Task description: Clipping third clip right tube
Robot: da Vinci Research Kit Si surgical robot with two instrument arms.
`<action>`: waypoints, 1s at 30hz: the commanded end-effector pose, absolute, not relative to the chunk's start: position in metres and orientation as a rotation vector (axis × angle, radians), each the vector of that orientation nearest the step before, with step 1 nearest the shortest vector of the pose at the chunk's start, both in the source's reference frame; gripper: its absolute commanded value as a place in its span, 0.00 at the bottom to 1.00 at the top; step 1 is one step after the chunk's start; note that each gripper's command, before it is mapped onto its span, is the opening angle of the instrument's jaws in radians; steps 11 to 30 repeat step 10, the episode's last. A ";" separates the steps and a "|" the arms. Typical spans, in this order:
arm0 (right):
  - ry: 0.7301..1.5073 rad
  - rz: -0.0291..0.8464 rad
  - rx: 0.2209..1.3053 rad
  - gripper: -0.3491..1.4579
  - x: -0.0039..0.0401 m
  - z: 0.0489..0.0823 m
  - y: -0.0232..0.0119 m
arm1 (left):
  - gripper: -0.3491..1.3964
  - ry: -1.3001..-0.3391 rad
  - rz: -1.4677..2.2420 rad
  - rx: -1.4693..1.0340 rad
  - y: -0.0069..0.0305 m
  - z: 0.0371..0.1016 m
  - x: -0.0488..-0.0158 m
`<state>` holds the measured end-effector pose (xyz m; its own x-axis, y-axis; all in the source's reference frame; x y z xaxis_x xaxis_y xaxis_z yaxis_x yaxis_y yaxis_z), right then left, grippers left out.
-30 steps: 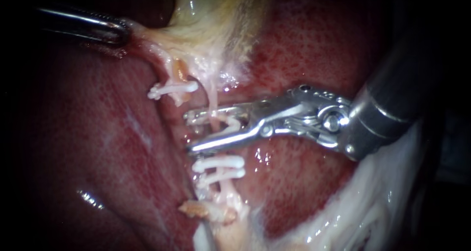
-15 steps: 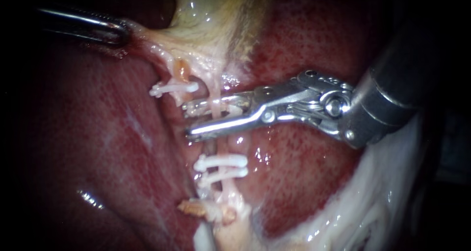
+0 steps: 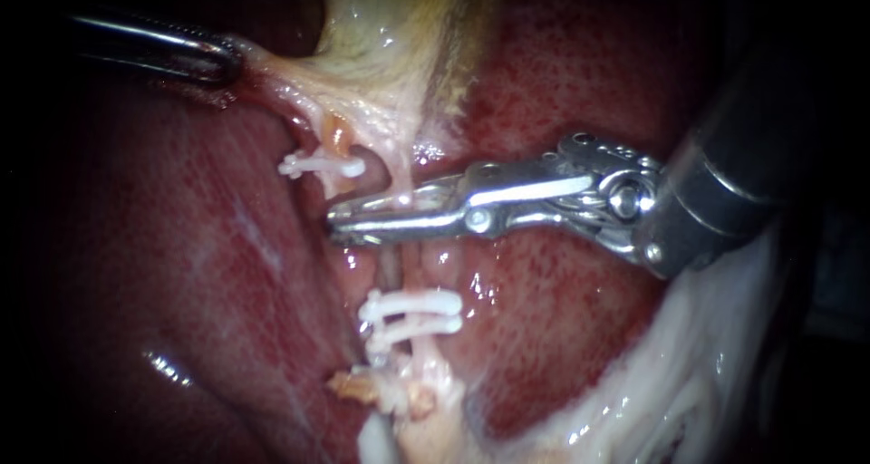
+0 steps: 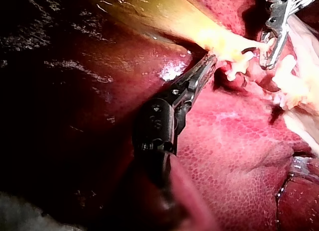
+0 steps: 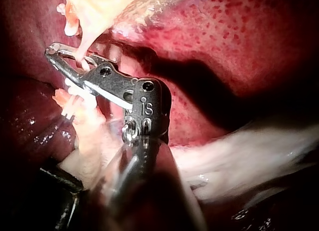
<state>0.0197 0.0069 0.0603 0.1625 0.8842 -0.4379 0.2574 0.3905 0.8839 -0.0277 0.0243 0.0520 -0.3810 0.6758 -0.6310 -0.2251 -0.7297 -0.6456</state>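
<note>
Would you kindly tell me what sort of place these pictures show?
Probably a surgical practice bench: an exposed liver and gallbladder, white clips on a tube, and the left instrument and right instrument working on them.

The right instrument [image 3: 337, 224] is pretty much all shiny silver metal: slim jaws, a chunky hinge block with round pins and screw heads, then a fat dark grey shaft. The left instrument [image 3: 213, 56] looks darker, blackish steel, with small round holes along its wrist.
</note>
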 end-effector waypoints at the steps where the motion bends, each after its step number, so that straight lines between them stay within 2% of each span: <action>1: 1.372 0.617 1.125 0.00 0.0198 0.0604 0.0068 | 0.00 -0.630 2.134 -1.283 0.0243 0.0521 -0.0277; 30: 1.372 0.616 1.125 0.00 0.0198 0.0607 0.0069 | 0.00 -0.630 2.134 -1.283 0.0243 0.0521 -0.0277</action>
